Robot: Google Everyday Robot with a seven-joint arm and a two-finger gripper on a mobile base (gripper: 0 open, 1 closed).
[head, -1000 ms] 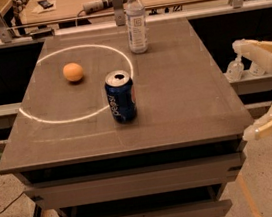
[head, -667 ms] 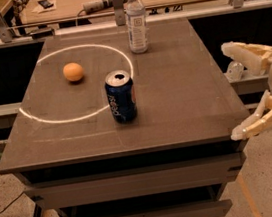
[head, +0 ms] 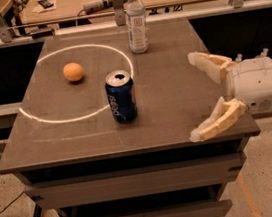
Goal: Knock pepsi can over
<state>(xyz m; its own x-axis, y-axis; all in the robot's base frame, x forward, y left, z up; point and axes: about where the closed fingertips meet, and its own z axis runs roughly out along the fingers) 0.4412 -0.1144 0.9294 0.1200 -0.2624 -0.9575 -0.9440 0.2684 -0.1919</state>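
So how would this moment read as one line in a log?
pepsi can: upright | gripper: open, right of can, apart | knock: not yet done

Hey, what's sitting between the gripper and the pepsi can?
Nothing. In the camera view, only bare table lies between the open gripper at the table's right edge and the upright pepsi can.

One can, bottle, probable orange, claw.

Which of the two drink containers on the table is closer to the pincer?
The dark blue pepsi can, upright near the middle of the table. The open pincer is at the right edge; the clear water bottle stands farther off, at the back.
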